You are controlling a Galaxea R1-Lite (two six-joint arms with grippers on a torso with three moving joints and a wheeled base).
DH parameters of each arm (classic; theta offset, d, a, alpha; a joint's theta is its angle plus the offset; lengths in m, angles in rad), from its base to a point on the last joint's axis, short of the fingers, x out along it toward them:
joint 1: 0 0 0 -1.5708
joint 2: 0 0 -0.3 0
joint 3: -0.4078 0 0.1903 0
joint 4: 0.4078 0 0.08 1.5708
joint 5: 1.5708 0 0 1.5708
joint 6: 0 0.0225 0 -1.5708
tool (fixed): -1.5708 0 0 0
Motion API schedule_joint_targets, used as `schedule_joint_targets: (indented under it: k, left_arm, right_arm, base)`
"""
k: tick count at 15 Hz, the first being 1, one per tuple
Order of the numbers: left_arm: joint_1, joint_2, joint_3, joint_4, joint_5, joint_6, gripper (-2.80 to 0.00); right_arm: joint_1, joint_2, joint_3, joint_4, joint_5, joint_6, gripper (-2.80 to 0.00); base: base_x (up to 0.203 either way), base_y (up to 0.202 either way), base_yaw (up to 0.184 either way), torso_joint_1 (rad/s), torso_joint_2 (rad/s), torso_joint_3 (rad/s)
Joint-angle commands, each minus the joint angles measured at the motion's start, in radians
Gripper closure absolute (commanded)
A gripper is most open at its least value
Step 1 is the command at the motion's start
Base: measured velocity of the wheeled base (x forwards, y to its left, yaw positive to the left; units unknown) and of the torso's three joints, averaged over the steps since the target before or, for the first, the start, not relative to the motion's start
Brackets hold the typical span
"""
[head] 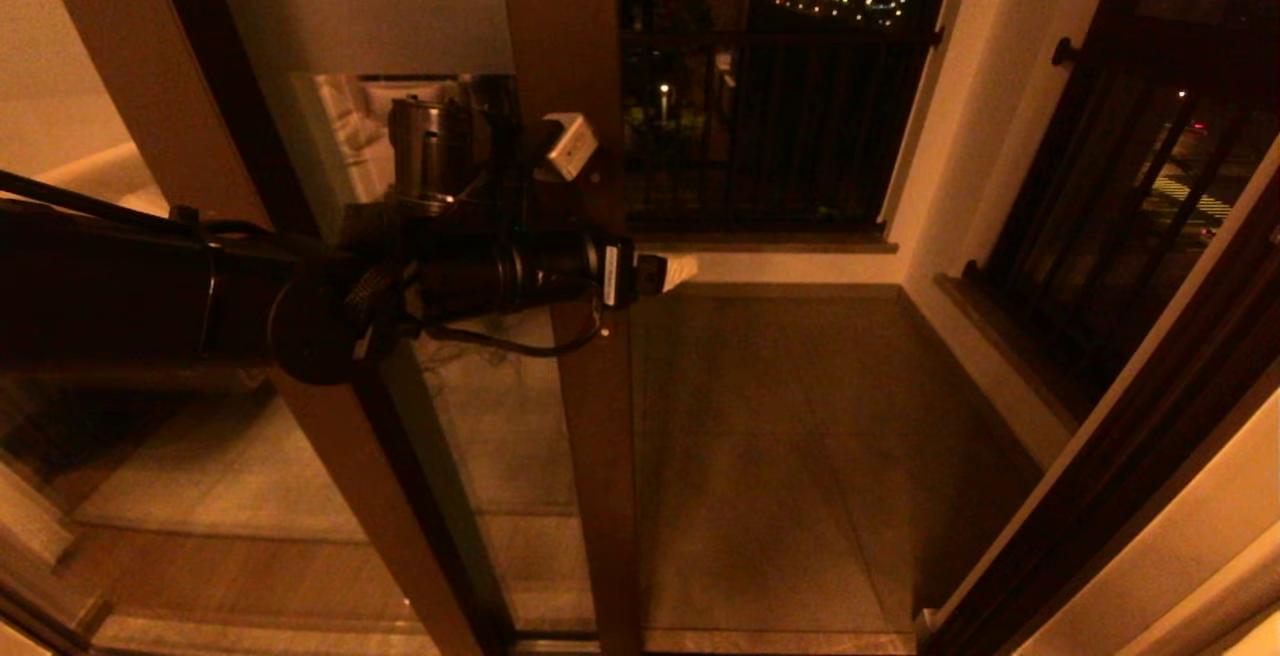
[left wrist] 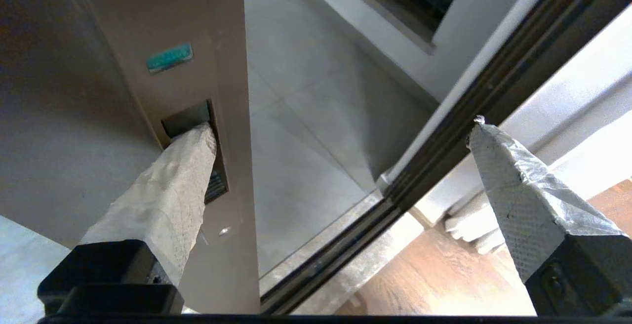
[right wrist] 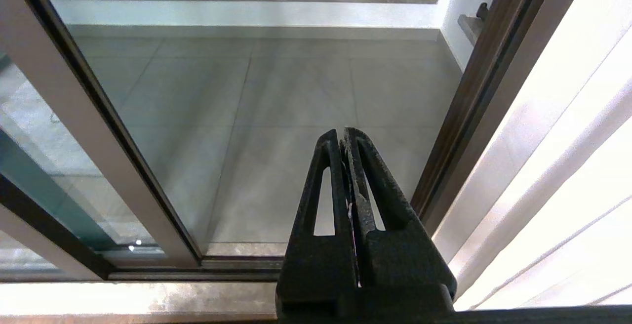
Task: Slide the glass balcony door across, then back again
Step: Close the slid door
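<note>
The tall brown-framed glass balcony door (head: 570,416) stands left of the open doorway, with the tiled balcony floor (head: 780,456) and black metal railing (head: 770,126) behind it. The left gripper (left wrist: 340,166) straddles the door's edge, one padded finger (left wrist: 173,185) apparently inside the recessed handle slot (left wrist: 190,116); the other stands in the opening.

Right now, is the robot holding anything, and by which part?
Nothing is clamped. The open left gripper has one finger hooked in the glass balcony door frame's handle slot.
</note>
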Motion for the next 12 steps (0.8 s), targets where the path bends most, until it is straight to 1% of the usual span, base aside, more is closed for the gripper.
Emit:
schedule_joint_targets:
  k: [1,9,12]
  left_arm:
    - [-0.006,0.002,-0.001,0.002,0.001,-0.001,-2.80]
    - [-0.032,0.040,-0.043,0.002,0.003,-0.001,-2.80]
    - [-0.035,0.033,-0.039,0.002,0.005,-0.001,-2.80]
  right_arm:
    - [0.000,0.000,0.000,0.000,0.001,-0.001,0.00]
    - [0.000,0.000,0.000,0.000,0.001,-0.001,0.00]
    - [0.000,0.000,0.000,0.000,0.001,-0.001,0.00]
  base:
    - [0.000,0.000,0.000,0.000,0.00,0.000]
    - [0.000,0.000,0.000,0.000,0.00,0.000]
    - [0.000,0.000,0.000,0.000,0.00,0.000]
